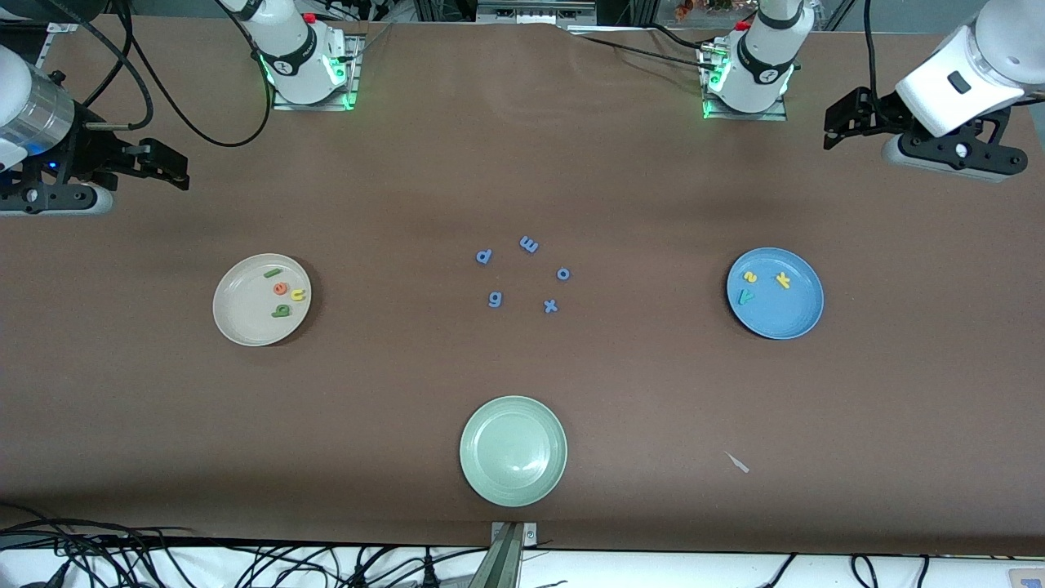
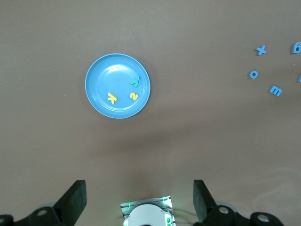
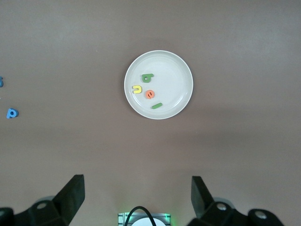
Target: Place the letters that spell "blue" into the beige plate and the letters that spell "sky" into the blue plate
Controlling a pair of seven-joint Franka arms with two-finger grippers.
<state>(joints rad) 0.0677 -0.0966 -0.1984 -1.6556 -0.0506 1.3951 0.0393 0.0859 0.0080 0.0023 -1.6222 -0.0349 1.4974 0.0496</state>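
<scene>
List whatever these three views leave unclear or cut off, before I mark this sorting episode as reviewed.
- Right gripper: front view's edge cuts off most of its arm.
- Blue letters: right wrist view shows one whole, another clipped at the edge; the rest lie outside it.
- Pale scrap toward the left arm's end: too small to identify.
- Green plate: absent from both wrist views.
- Left gripper: the left wrist view's edge cuts off the jaws' bases.
</scene>
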